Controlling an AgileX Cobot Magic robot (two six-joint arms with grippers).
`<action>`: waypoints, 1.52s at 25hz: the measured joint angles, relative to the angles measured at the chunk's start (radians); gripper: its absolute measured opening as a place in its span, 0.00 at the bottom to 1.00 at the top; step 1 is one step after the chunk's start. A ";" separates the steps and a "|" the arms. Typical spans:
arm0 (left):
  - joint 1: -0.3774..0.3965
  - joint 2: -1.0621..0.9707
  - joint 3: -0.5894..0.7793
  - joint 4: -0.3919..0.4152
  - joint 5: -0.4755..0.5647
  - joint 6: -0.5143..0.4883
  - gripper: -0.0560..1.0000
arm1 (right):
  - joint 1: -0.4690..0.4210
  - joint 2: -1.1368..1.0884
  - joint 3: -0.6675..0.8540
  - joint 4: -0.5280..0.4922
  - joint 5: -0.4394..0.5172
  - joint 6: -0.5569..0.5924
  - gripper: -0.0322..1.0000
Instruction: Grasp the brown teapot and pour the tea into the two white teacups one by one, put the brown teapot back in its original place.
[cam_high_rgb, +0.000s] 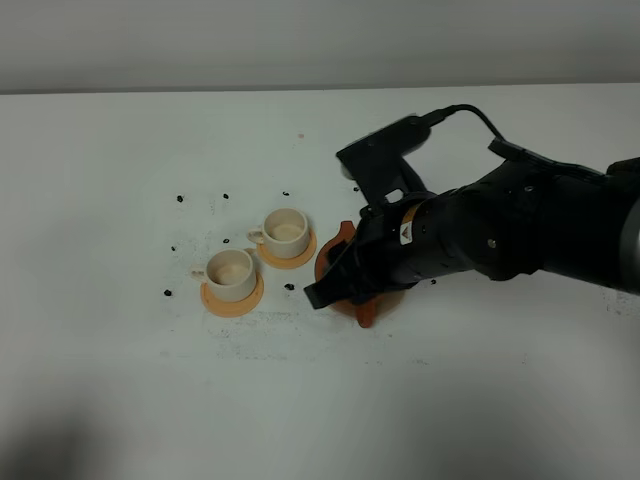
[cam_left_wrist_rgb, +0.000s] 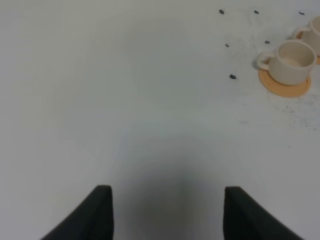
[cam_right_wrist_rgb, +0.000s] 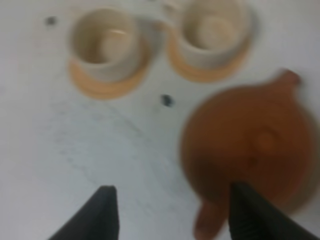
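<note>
I have the right gripper (cam_right_wrist_rgb: 172, 195) hanging over the brown teapot (cam_right_wrist_rgb: 252, 145) with its jaws spread wide and nothing held between them. One finger sits above the handle (cam_right_wrist_rgb: 207, 222) side of the pot and the other over the bare table (cam_high_rgb: 120, 400); the wrist view is too blurred for me to tell whether either touches the clay. The teapot stands upright with its lid on, just beside the two white teacups, its spout (cam_right_wrist_rgb: 290, 78) on the side nearest them. From the high camera my own arm hides most of the pot, so I cannot make out whether a mat lies under it. The farther teacup (cam_high_rgb: 285, 232) and the nearer teacup (cam_high_rgb: 230, 273) each sit upright on an orange coaster (cam_high_rgb: 232, 300), with black specks (cam_high_rgb: 289, 287) scattered on the table around them. The left gripper (cam_left_wrist_rgb: 167, 192) is also wide open and empty, over bare table well apart from the pot. Both cups look pale and dry inside, as far as the soft focus allows, so I judge that no tea has been poured. By that reading the whole job is ahead of me: closing on the handle, filling one cup, filling the other, then setting the pot back where it stands.
</note>
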 joint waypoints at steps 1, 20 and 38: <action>0.000 0.000 0.000 0.000 0.000 0.000 0.54 | -0.016 0.001 0.000 0.002 0.018 0.024 0.50; 0.000 0.000 0.000 0.000 0.000 -0.001 0.54 | -0.064 0.196 -0.182 -0.013 0.252 0.178 0.46; 0.000 0.000 0.000 0.000 0.000 -0.001 0.54 | -0.066 0.263 -0.208 -0.016 0.276 0.184 0.46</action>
